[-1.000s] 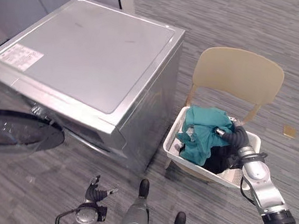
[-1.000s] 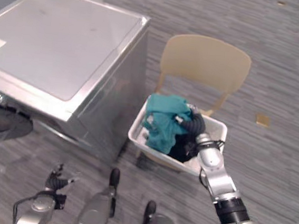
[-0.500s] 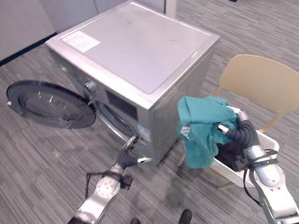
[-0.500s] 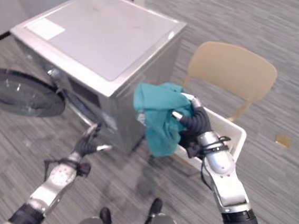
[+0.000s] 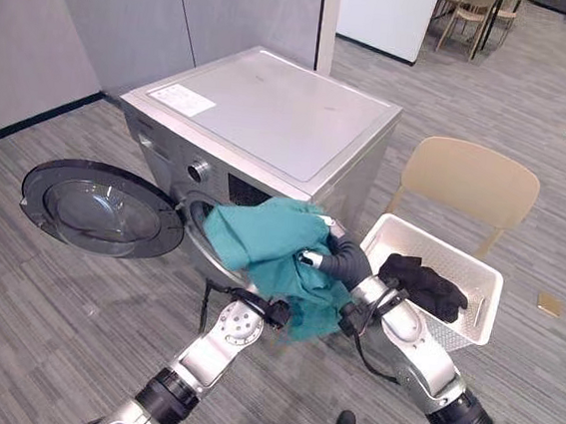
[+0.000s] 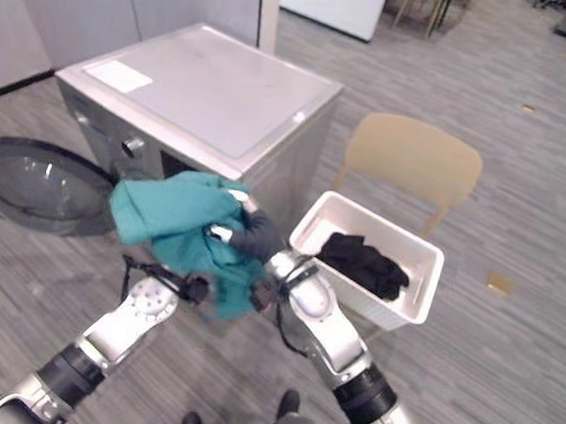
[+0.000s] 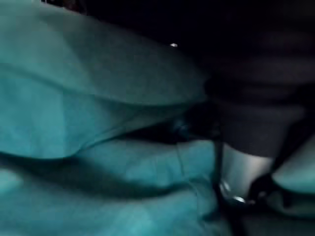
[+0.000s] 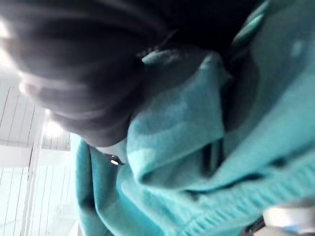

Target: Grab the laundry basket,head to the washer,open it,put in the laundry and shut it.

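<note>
soft teal cloth [image 5: 269, 251], brushed-metal washer [image 5: 273, 111]

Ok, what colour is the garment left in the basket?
Black. The garment lies in the white basket; clearest in the right eye view.

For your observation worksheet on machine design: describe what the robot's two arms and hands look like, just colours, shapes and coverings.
Both arms are silver-grey, built of rounded metallic segments, with black ribbed sections lower down near the elbows. The right hand has a dark ribbed cover over its back and wrist, with a silver dark-tipped finger showing beside it. The left hand shows a dark cover past a round silver wrist joint; its fingers are hidden by cloth.
</note>
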{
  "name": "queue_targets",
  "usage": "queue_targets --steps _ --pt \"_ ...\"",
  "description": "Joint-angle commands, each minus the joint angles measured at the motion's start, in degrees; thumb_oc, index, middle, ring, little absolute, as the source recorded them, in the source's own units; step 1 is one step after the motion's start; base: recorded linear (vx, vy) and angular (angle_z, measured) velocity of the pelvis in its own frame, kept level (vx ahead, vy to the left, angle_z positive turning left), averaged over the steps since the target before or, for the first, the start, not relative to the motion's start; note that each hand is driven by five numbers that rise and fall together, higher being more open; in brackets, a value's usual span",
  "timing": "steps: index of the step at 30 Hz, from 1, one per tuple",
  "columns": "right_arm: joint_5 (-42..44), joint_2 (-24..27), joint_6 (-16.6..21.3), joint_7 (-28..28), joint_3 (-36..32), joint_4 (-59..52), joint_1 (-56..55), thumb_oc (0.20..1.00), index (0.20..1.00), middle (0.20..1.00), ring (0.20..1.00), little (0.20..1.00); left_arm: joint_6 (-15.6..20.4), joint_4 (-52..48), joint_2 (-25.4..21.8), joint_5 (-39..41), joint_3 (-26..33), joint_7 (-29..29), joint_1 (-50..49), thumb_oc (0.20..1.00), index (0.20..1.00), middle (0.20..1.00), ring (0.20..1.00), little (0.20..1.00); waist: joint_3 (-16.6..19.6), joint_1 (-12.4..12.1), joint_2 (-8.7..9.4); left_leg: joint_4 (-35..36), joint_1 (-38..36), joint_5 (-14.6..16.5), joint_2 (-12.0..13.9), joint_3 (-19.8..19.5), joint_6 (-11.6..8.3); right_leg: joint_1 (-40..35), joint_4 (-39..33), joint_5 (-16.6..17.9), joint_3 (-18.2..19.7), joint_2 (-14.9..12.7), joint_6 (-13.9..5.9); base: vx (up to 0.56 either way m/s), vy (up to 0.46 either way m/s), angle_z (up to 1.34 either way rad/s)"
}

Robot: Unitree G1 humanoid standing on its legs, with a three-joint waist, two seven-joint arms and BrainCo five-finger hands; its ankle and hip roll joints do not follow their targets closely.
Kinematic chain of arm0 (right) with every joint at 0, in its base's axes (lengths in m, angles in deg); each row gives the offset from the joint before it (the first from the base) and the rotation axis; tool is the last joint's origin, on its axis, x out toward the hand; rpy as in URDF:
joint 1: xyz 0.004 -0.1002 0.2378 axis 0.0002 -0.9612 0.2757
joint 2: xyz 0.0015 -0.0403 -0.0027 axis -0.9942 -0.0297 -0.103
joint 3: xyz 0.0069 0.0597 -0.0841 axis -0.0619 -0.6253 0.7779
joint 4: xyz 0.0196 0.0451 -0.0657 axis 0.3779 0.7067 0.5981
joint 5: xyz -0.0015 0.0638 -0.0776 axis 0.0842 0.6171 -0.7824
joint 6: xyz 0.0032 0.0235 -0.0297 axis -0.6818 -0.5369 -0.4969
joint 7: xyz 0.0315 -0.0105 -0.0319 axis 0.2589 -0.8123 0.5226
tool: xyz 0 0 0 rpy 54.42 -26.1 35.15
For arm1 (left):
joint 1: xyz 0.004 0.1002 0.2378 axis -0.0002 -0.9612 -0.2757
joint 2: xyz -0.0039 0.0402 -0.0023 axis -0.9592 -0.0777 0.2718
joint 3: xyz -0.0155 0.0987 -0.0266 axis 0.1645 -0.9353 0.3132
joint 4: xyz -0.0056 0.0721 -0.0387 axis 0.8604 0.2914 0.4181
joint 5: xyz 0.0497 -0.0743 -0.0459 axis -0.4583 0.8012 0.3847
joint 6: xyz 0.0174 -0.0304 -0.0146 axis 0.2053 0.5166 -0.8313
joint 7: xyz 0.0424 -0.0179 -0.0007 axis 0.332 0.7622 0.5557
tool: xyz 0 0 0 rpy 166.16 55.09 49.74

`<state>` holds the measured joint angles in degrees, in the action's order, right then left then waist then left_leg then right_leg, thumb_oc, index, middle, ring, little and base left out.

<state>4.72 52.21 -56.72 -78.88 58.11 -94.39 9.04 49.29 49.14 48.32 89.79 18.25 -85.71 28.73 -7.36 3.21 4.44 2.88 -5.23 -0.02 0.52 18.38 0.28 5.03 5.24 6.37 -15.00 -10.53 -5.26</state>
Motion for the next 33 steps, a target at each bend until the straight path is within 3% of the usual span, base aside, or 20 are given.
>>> queue_targets --steps 1,2,3,10,15,22,23,24,26,30,31,32,33 --pt "2.48 0.33 0.98 0.76 -0.7 -1.65 1.35 1.0 1.0 1.0 1.0 1.0 2.88 1.1 1.88 -2.09 -0.47 -2.77 4.15 0.2 0.2 0.2 0.2 0.2 0.15 -0.23 -0.2 0.57 -1.28 4.14 0.19 -4.43 -0.52 -0.33 3.45 -7.48 5.73 3.14 -4.47 -0.05 -0.049 0.27" --pt "1.24 1.4 0.62 0.22 -2.03 -1.25 -0.35 1.0 1.0 1.0 1.0 1.0 2.49 2.29 1.66 -1.42 0.5 -3.18 3.12 0.2 0.2 0.2 0.2 0.2 0.34 0.05 0.05 0.26 -0.57 3.82 0.17 -5.41 -0.34 -0.7 2.47 -8.35 10.0 5.31 -4.05 -0.03 -0.063 0.31" --pt "0.09 1.97 0.23 -0.12 -2.54 -0.52 -0.93 1.0 1.0 1.0 1.0 1.0 2.13 2.69 1.42 -1.17 1.35 -3.04 2.41 0.2 0.2 0.2 0.2 0.2 0.45 -0.08 0.11 0.19 -0.35 3.57 0.23 -5.81 -0.29 -0.76 2.53 -8.31 10.86 5.71 -3.73 -0.02 -0.061 0.31" --pt "-12.36 8.57 -0.66 -2.34 -11.51 1.4 -8.29 1.0 1.0 1.0 1.0 1.0 0.87 3.8 0.25 3.68 11.2 -1.03 -8.23 0.2 0.2 0.2 0.2 0.2 2.24 -1.39 -0.02 0.42 1.24 2.03 0.66 -7.42 -1.08 -4.23 -2.72 -8.65 11.17 6.36 -2.52 0.01 -0.094 0.19" --pt "-24.5 15.67 -1.1 -0.64 -17.69 4.75 -17.07 1.0 1.0 1.0 1.0 1.0 -0.46 9.3 0.32 5.96 20.35 2.13 -18.44 0.2 0.2 0.2 0.2 0.2 1.53 -1.88 -0.26 -0.62 1.78 1.58 1.3 -9.35 -2.05 -5.77 -4.17 -9.19 8.7 6.61 -2.01 0.03 -0.091 0.21" --pt "-29.54 16.53 -1.63 -0.57 -17.92 16.45 -20.11 1.0 1.0 1.0 1.0 1.0 -1.88 21.24 0.5 9.05 26.86 1.46 -19.95 0.2 0.2 0.2 0.2 0.2 -2.54 -3.22 -0.39 -7.43 8.26 1.59 1.47 -12.23 -3.47 -4.46 -3.78 -10.04 4.22 6.04 -0.63 -0.07 -0.064 0.38" --pt "-30.58 16.6 -1.81 -0.92 -17.71 17.98 -20.11 1.0 1.0 1.0 1.0 1.0 -2.16 22.39 0.53 9.57 27.41 1.08 -19.76 0.2 0.2 0.2 0.2 0.2 -2.97 -3.34 -0.36 -8.41 9.43 1.6 1.51 -11.9 -3.7 -4.13 -3.58 -10.24 2.9 5.7 -0.41 -0.06 -0.012 0.97" --pt "-32.53 16.37 -1.99 -1.41 -16.8 20.77 -20.06 1.0 1.0 1.0 1.0 1.0 -2.68 25.21 0.12 8.7 28.06 0.43 -19.18 0.2 0.2 0.2 0.2 0.2 -3.62 -2.94 -0.52 -9.71 10.99 1.52 2.75 -8.84 -3.82 -3.56 -3.03 -10.82 -0.35 4.76 -0.03 0.0 0.026 1.03" --pt "-34.36 16.02 -2.39 -2.08 -15.46 23.67 -19.54 1.0 1.0 1.0 1.0 1.0 -3.23 27.62 -0.22 8.13 28.73 -0.17 -18.98 0.2 0.2 0.2 0.2 0.2 -3.95 -2.8 -0.51 -9.4 11.34 1.05 4.98 -5.36 -3.9 -3.77 -2.72 -11.24 -3.04 3.94 0.05 0.07 0.055 1.29" --pt "-35.3 14.91 -3.04 -3.48 -14.93 26.87 -19.25 1.0 1.0 1.0 1.0 1.0 -3.54 29.8 0.0 7.73 28.97 -1.11 -18.71 0.2 0.2 0.2 0.2 0.2 -3.99 -2.79 -0.33 -7.88 11.9 -0.06 7.35 -3.74 -5.17 -5.27 -2.69 -12.19 -6.63 2.3 -0.79 0.15 0.082 1.07" --pt "-35.43 14.41 -3.06 -4.32 -15.21 27.72 -19.23 1.0 1.0 1.0 1.0 1.0 -3.65 29.96 0.18 7.69 28.89 -1.31 -18.49 0.2 0.2 0.2 0.2 0.2 -4.2 -2.7 -0.38 -7.18 12.71 -1.49 8.77 -1.42 -5.56 -5.54 -2.93 -11.94 -8.65 1.3 -1.14 0.16 0.239 0.93" --pt "-36.39 13.89 -3.41 -5.0 -15.54 29.1 -19.28 1.0 1.0 1.0 1.0 1.0 -3.79 29.9 0.56 7.95 29.15 -1.34 -18.57 0.2 0.2 0.2 0.2 0.2 -4.2 -1.91 -0.74 -6.05 13.15 -3.33 11.86 5.05 -6.15 -6.19 -3.12 -11.44 -11.87 -0.4 -1.82 0.16 0.24 1.1" --pt "-36.42 13.88 -3.38 -5.04 -15.49 29.18 -19.23 1.0 1.0 1.0 1.0 1.0 -3.81 29.86 0.57 7.95 29.18 -1.33 -18.6 0.2 0.2 0.2 0.2 0.2 -4.16 -1.9 -0.73 -5.94 13.12 -3.42 11.84 5.1 -6.17 -6.17 -3.17 -11.38 -11.84 -0.4 -1.84 0.43 0.466 1.41"
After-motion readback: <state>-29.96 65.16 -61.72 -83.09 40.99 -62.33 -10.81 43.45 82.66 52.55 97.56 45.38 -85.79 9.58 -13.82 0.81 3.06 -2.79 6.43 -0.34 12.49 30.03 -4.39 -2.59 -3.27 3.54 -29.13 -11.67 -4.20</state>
